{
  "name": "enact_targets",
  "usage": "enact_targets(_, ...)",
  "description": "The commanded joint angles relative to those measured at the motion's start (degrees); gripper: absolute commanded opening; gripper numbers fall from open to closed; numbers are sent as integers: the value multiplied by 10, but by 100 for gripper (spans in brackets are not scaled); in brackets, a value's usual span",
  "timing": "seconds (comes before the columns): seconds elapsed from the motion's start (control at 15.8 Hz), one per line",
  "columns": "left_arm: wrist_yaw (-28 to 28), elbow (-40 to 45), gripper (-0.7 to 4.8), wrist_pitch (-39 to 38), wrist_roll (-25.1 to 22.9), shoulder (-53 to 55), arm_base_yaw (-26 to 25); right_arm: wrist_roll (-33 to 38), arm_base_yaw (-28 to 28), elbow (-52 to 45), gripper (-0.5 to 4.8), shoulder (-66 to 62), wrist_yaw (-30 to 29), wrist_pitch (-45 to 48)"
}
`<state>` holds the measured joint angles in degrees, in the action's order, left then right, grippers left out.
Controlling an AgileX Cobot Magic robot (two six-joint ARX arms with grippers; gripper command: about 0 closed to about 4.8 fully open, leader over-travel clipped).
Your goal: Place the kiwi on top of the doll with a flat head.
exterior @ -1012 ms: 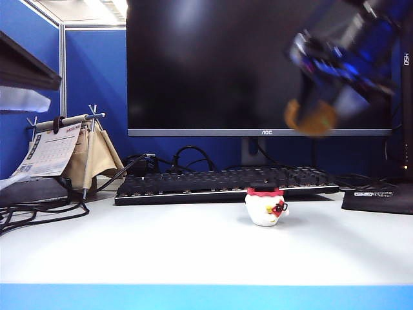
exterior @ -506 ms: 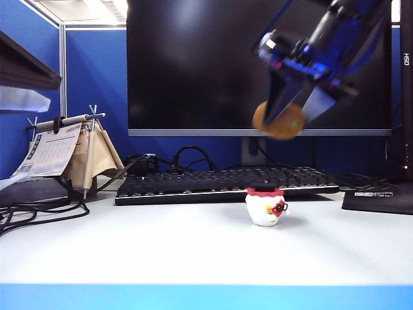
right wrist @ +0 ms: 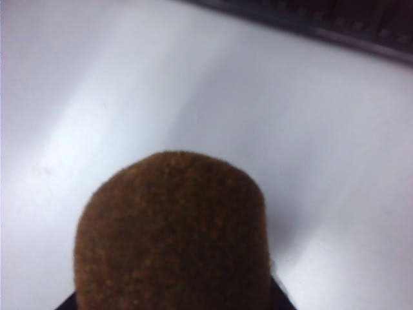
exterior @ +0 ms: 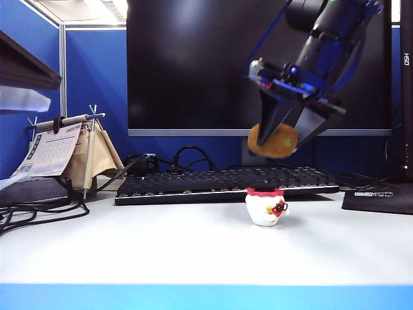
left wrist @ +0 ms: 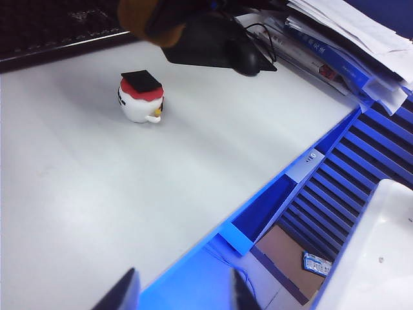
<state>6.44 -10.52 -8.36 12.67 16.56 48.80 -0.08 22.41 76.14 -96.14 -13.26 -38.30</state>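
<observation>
The brown fuzzy kiwi [exterior: 274, 141] hangs in the air with my right gripper [exterior: 278, 143] shut on it, its dark fingers slanting down on both sides. It is a short way above the doll with a flat head [exterior: 265, 206], slightly to the right of it. The white doll, with red rim and flat black top, stands upright on the white table in front of the keyboard. In the right wrist view the kiwi [right wrist: 171, 232] fills the foreground and hides the doll. The left wrist view shows the doll [left wrist: 141, 97], the kiwi [left wrist: 137, 18] above it, and my open, empty left gripper [left wrist: 177, 294] over the table's front edge.
A black keyboard [exterior: 226, 183] lies just behind the doll, under a big dark monitor [exterior: 258, 64]. A calendar stand [exterior: 64, 152] and cables sit at the left, a black pad [exterior: 381, 197] at the right. A mouse [left wrist: 248, 59] and stacked papers [left wrist: 348, 39] lie beyond.
My right gripper has carried the kiwi leftward and down, from the upper right to a spot just above the doll. The doll and the left gripper have not moved.
</observation>
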Motion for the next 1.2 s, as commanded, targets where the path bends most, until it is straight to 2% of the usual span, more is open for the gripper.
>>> enact_targets(0.06,2,-2,184,7,-2,0,1,-4,0,12,260,-16,-7,-2)
enact_targets(0.7,1,-2,184,7,-2,0,1,-4,4,12,260,-41,-35,-19)
enact_targets(1.2,-2,-2,184,7,-2,0,1,-4,4,11,274,-41,-34,-39)
